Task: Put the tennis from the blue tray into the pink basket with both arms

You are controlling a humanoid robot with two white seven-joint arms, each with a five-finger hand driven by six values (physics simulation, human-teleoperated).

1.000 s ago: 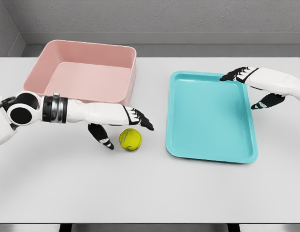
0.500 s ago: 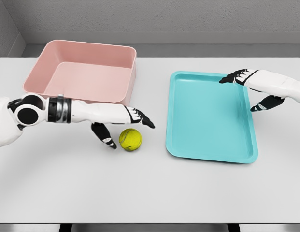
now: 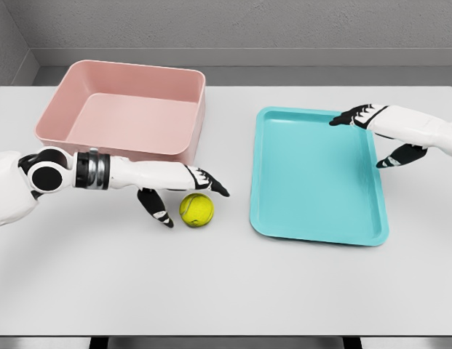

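Tennis ball [image 3: 196,210] on the bench [image 3: 226,283], at 9 o'clock of the blue tray [image 3: 316,178], 6 o'clock of the pink basket [image 3: 127,109]. Left hand [image 3: 183,190] spread over it, holding nothing. Right hand [image 3: 378,134] open at the tray's 2 o'clock corner.

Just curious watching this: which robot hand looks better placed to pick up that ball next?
Probably the left. The left robot hand is spread open right over the ball, which lies on the table in front of the basket. The right robot hand hangs far off, at the tray's far corner.
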